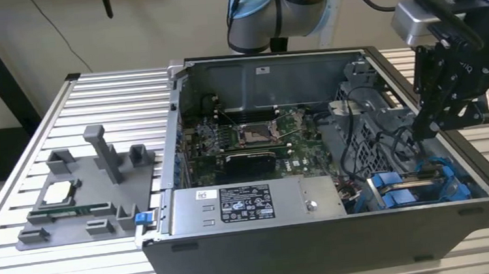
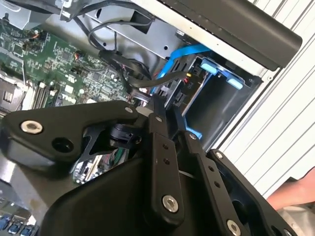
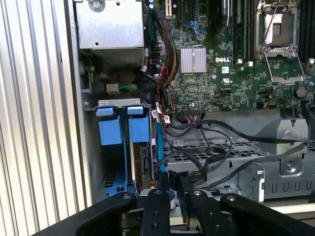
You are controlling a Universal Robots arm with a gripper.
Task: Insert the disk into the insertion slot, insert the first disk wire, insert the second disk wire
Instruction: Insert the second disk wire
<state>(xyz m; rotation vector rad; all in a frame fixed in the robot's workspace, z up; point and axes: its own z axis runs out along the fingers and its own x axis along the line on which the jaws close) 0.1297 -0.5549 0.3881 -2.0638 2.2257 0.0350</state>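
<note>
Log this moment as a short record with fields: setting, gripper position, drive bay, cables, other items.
setting: open computer case on a slatted metal table
gripper position: gripper lowered inside the case, above the drive cage, toward the exterior view's right
jaws: close together, nearly shut
drive bay: blue plastic tabs at the cage
cables: black cables and a blue cable near the gripper
other items: motherboard; power-supply box; grey fixture on the table

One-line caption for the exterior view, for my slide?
Tool lowered into the open PC case, among black cables above the blue-edged drive cage.
</note>
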